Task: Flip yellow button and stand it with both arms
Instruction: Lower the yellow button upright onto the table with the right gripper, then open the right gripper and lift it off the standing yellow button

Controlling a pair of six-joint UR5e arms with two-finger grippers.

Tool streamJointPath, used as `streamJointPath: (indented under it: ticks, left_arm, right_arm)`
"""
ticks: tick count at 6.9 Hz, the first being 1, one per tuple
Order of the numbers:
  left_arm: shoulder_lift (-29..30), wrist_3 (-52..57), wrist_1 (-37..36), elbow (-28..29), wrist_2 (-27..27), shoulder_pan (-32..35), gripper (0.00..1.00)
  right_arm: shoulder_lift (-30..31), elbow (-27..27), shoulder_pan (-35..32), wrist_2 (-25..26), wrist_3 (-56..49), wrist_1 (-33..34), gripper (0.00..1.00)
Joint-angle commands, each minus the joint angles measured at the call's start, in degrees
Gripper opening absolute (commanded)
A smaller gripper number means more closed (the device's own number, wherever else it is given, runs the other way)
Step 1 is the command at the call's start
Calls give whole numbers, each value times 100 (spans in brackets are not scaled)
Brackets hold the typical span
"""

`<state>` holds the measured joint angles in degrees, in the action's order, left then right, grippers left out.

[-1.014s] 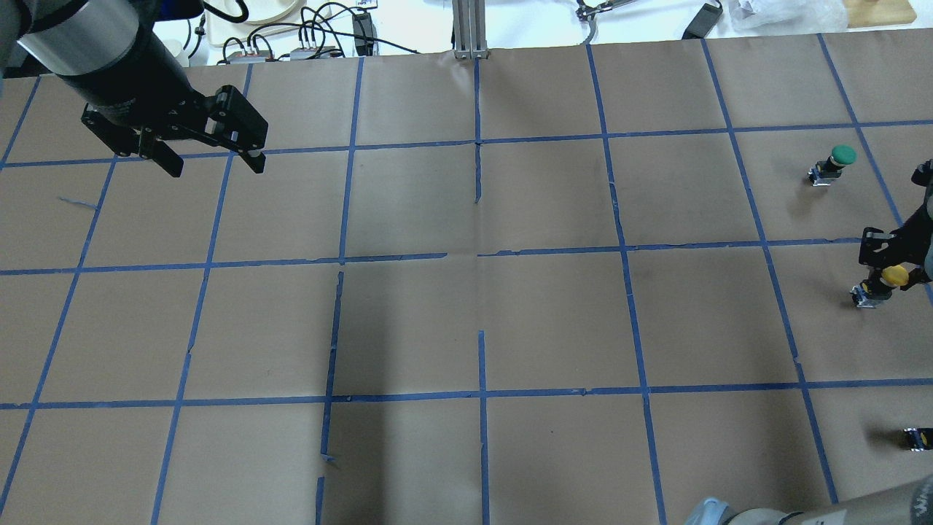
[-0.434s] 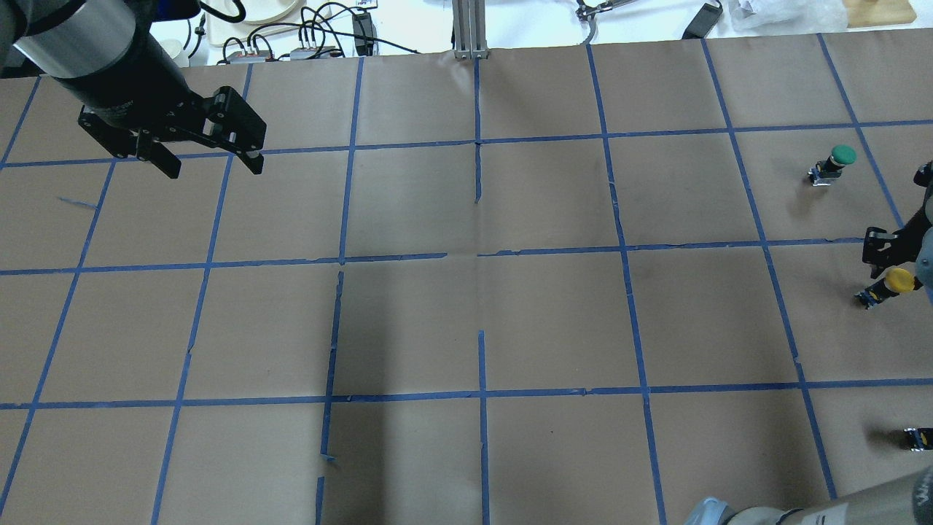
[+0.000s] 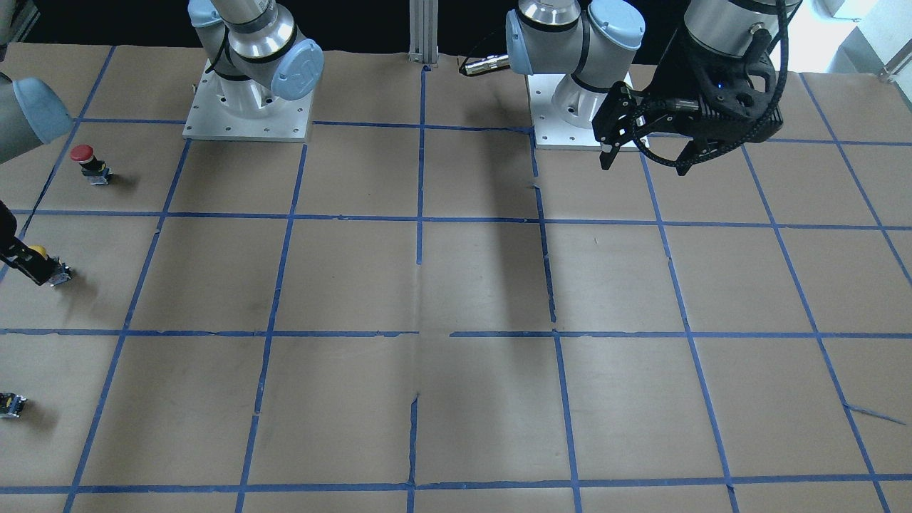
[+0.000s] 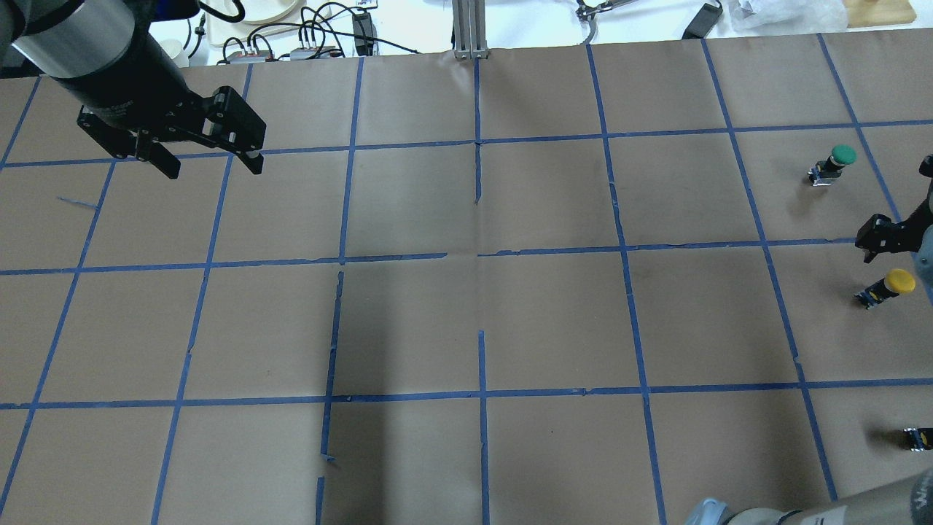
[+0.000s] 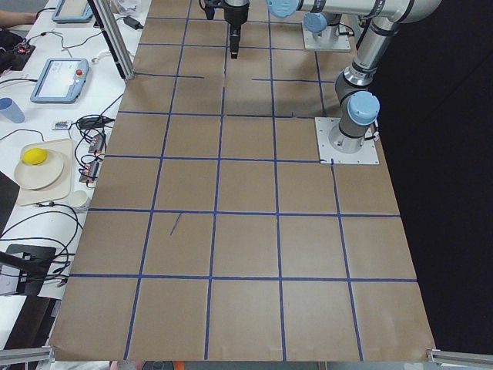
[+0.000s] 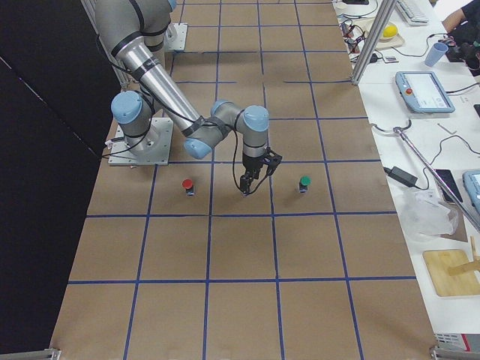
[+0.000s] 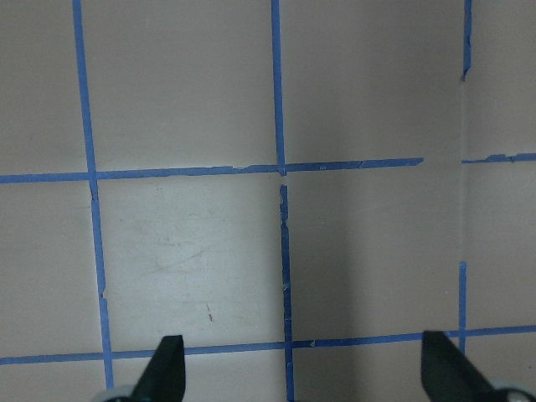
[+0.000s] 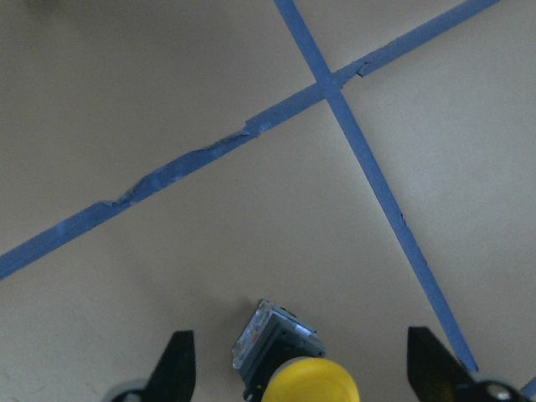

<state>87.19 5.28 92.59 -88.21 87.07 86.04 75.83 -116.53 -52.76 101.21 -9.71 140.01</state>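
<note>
The yellow button (image 4: 889, 286) is sitting near the right edge of the table (image 4: 466, 321), inside one taped square. It appears to be resting on its black-and-grey body with the cap up. In the overhead view it is leaning much as the green button (image 4: 834, 164) does, so I cannot tell whether it is fully upright.

In the right wrist view it is showing between the two fingertips (image 8: 177, 368), with bare paper on either side, and it is touching neither. The right gripper (image 8: 297, 335) is hanging over it with its jaws spread wide, gripping nothing. In the overhead view one black finger is showing just beyond the cap, apart from it.

The green button is standing in the next square, across a blue tape line. In the right-side view the right gripper is hanging between the green button and a red button (image 6: 187, 184), with the red one on the robot's side. The red button is standing well apart, in another square along the same edge.

The left gripper (image 4: 215, 171) is hovering over the table's left part, well apart from all of these. Its jaws are also wide and it is holding nothing; its wrist view is showing only brown paper and tape between the fingertips.
</note>
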Motion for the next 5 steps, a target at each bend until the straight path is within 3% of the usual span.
streamJointPath:
  ticks: [1,5]
  left_arm:
    - [-1,-1,-4,15,3,0,100]
    - [-9,-1,-13,-20,12,0,100]
  right_arm:
    - [45,566,-216,13,13,-514,100]
    - [186,3174,-1050,-22,417,-4693,100]
